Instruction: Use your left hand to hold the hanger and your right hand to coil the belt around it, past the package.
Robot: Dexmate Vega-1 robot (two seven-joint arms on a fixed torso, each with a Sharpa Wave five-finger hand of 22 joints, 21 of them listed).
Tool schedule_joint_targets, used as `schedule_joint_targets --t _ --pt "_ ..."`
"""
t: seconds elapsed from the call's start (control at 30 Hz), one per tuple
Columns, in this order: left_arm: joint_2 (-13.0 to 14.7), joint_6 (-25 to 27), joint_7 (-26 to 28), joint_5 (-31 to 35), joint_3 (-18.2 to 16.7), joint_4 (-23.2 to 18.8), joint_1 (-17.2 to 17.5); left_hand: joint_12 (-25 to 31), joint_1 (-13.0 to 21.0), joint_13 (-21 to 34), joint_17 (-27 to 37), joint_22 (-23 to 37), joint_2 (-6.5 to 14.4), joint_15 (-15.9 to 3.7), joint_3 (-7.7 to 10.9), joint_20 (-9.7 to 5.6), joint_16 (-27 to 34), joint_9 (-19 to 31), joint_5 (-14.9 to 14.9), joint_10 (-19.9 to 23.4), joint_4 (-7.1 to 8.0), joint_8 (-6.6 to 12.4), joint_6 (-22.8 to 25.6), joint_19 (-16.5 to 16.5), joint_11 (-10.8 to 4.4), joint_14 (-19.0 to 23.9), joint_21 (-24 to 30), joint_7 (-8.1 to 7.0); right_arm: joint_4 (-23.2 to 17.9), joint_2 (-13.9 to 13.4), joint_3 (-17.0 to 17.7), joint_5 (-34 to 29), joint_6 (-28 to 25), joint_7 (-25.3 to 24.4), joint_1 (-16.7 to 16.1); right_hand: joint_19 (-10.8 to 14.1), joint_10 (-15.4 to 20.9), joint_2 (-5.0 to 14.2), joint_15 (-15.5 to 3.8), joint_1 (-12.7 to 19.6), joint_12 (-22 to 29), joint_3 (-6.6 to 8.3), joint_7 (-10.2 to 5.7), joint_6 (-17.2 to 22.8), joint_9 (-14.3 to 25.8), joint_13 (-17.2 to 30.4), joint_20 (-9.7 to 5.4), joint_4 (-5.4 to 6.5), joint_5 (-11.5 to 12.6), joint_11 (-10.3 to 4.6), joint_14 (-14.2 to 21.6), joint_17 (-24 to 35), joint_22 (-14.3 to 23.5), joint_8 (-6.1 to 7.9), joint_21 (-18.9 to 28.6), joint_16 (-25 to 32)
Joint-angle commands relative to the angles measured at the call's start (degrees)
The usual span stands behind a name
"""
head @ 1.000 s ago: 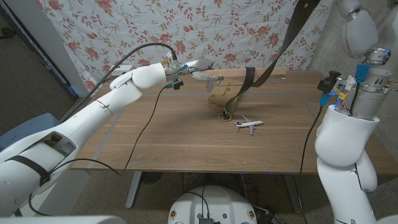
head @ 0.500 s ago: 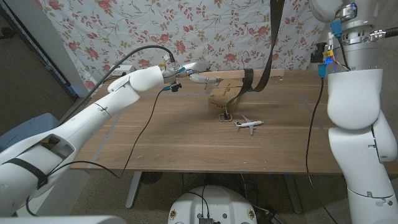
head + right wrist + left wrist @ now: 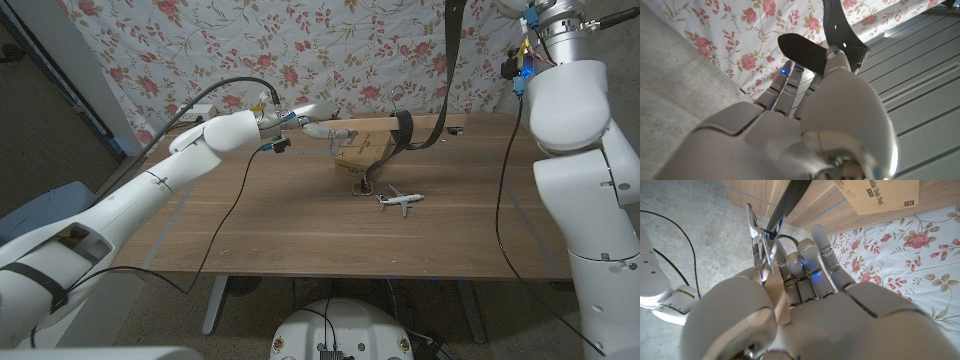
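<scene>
Here the belt hangs from the raised right hand above the hanger.

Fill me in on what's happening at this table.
The left hand holds a wooden hanger level above the table. The right hand grips the free end of a dark belt and has it lifted high. The belt is looped once around the hanger bar, its buckle end trailing down beside a cardboard package. A toy airplane lies nearby.
</scene>
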Motion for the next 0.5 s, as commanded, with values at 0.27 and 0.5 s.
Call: schedule_joint_targets --t 0.27,0.5 --pt "3.0 2.2 -2.7 -4.5 -2.1 -5.8 3.7 -0.3 -0.8 0.1 -0.1 -0.1 -0.3 -0.04 0.3 -0.05 0.5 -0.2 0.7 -0.2 0.14 0.36 0.2 -0.4 0.24 -0.7 -0.2 0.37 15.1 -13.4 -5.5 22.5 -19.1 1.6 18.3 -0.2 0.3 0.19 -9.6 0.5 -0.2 -0.88 -0.13 0.2 0.2 0.1 -3.69 0.06 0.3 -0.06 -1.6 0.1 0.0 0.13 0.6 -0.8" --pt "3.8 2.9 -3.3 -6.2 -3.0 -7.5 4.4 -0.3 -0.9 0.1 -0.1 -0.2 -0.3 0.04 0.35 -0.03 0.7 -0.1 0.8 -0.2 0.12 0.52 0.1 -0.6 0.21 -0.8 -0.3 0.14 25.2 -14.8 -10.5 29.6 -14.6 0.4 22.9 -0.2 0.2 0.22 -9.58 0.8 -0.3 -1.06 0.17 0.3 0.1 0.1 -3.55 -0.06 0.4 -0.04 -2.1 0.0 0.0 0.08 0.7 -1.1"
